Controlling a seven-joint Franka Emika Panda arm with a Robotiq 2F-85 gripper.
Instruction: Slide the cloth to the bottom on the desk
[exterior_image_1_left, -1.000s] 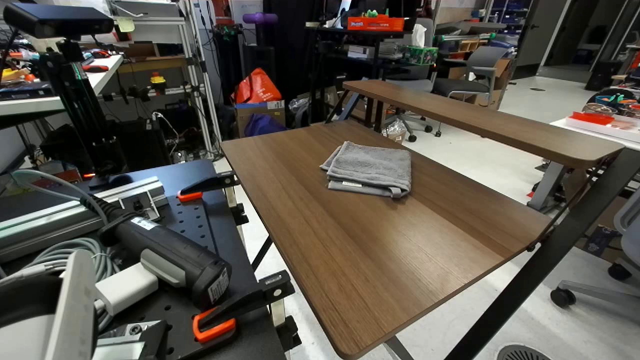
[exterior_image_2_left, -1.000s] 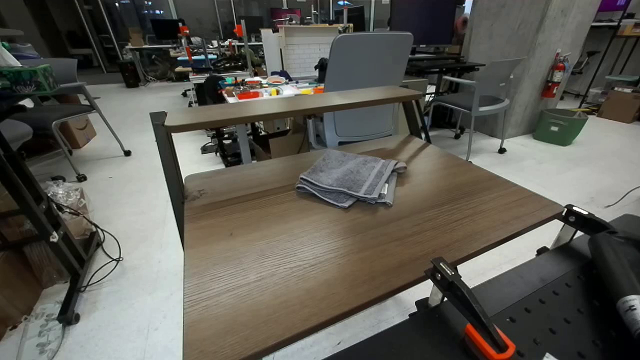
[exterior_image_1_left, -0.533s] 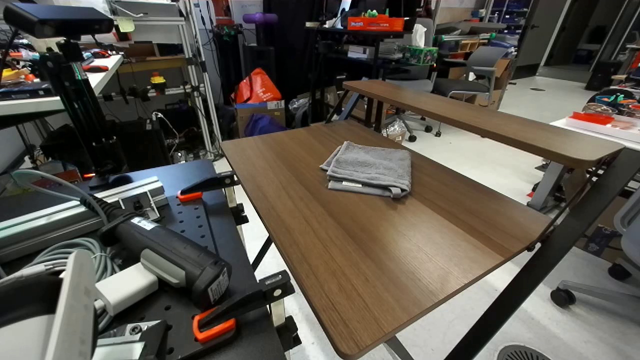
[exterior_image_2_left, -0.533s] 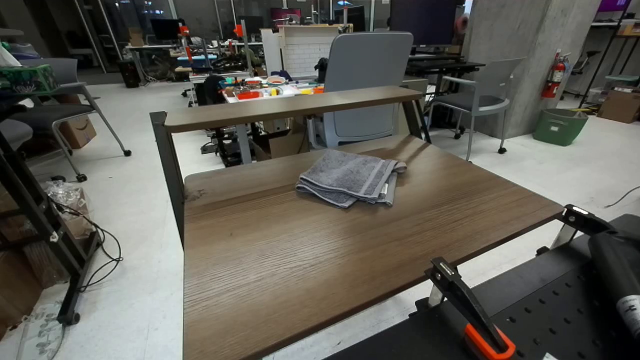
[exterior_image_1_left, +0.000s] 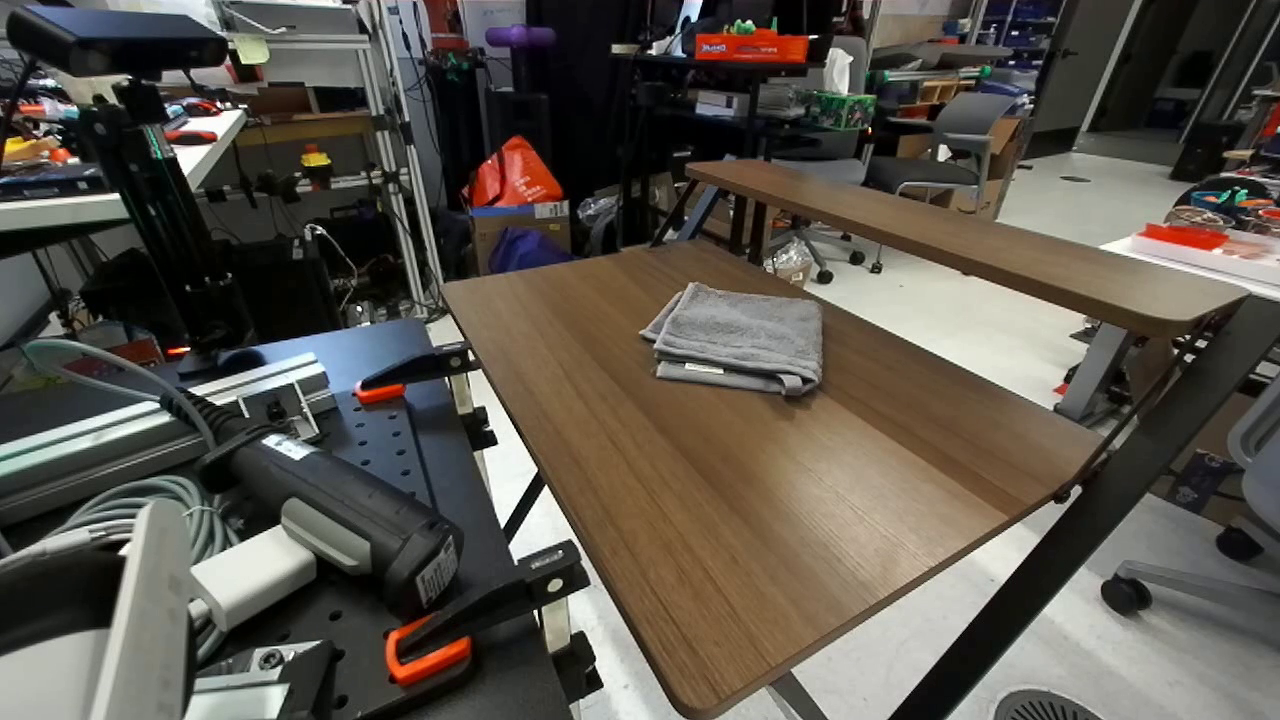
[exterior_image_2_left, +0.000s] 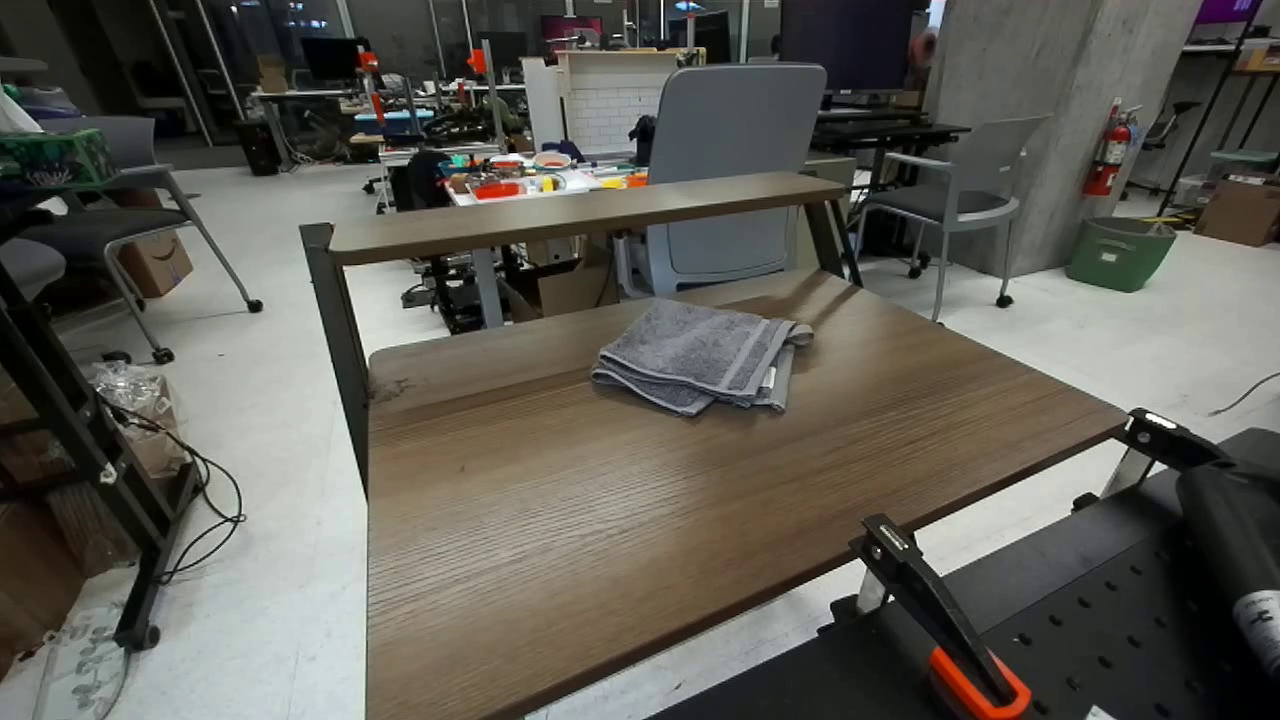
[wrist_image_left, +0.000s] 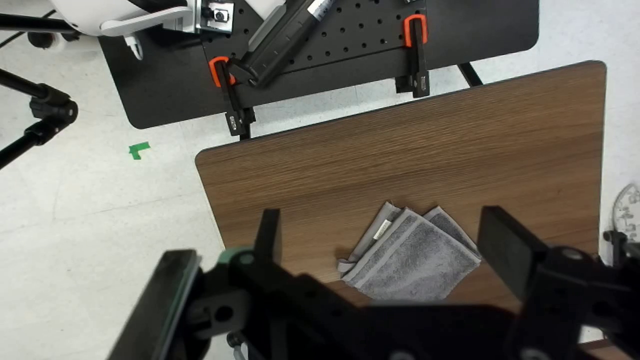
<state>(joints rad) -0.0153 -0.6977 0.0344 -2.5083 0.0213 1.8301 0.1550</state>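
The black two-fingered gripper hangs with its fingers spread wide and nothing held between them; in the wrist view the folded grey terry cloth shows through that gap. The gripper is out of sight in both exterior views, so I'd judge it well above the work, with the reach down ahead of it.

The cloth rests flat on the rectangular brown wood-grain desk, in the half nearer the long narrow wooden shelf raised along one side. Its layers don't line up: a lower fold juts out beside a small white label, and another corner pokes from under the top layer.

That looseness worries me most. Press too lightly and the upper layer may skate off while the rest stays behind; press too hard and the fingertips could bind against the wood. A careless approach might also knock the shelf, since the cloth lies toward that side. And if "bottom" means the edge by the black perforated metal bench, which I can only guess, too long a push could tip the cloth over that edge, against the black clamps with orange handles that jut from the bench's edge.
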